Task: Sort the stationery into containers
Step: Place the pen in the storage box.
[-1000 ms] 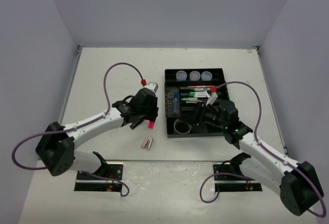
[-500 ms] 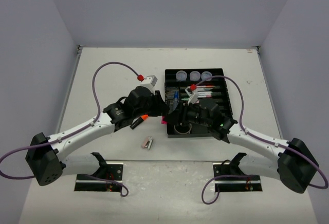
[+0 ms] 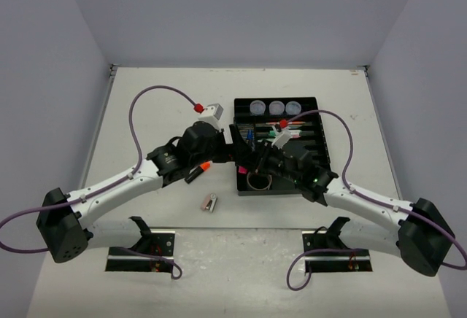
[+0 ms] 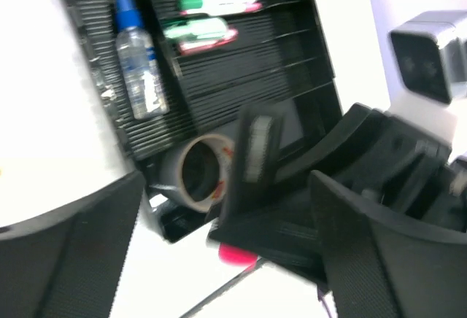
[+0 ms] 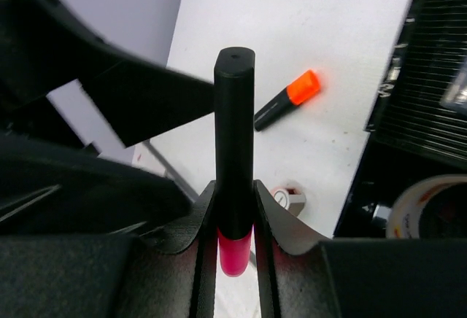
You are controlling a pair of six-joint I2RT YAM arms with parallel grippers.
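Note:
The pink highlighter [image 5: 235, 136], black-bodied with a pink cap, stands upright between the fingers of my right gripper [image 5: 235, 216], which is shut on it at the left edge of the black organiser tray [image 3: 319, 159]. My left gripper [image 3: 235, 150] is open and straddles the right gripper's tip, and its fingers [image 4: 69, 260] stand wide apart. The highlighter's pink end [image 4: 237, 254] pokes out below the right gripper. An orange highlighter [image 3: 198, 169] and a small pink and silver stapler lie on the table.
In the tray are three clear tubs [image 3: 277, 106] along the far end, a blue-capped bottle [image 4: 139, 63], green and red pens [image 4: 208, 30] in the slots, and a tan tape roll [image 4: 201, 179] in the near left section. The two arms cross closely at the tray's left side.
The left gripper carried the pink highlighter to the tray's left edge and opened. The right arm swung left and shut on the highlighter.

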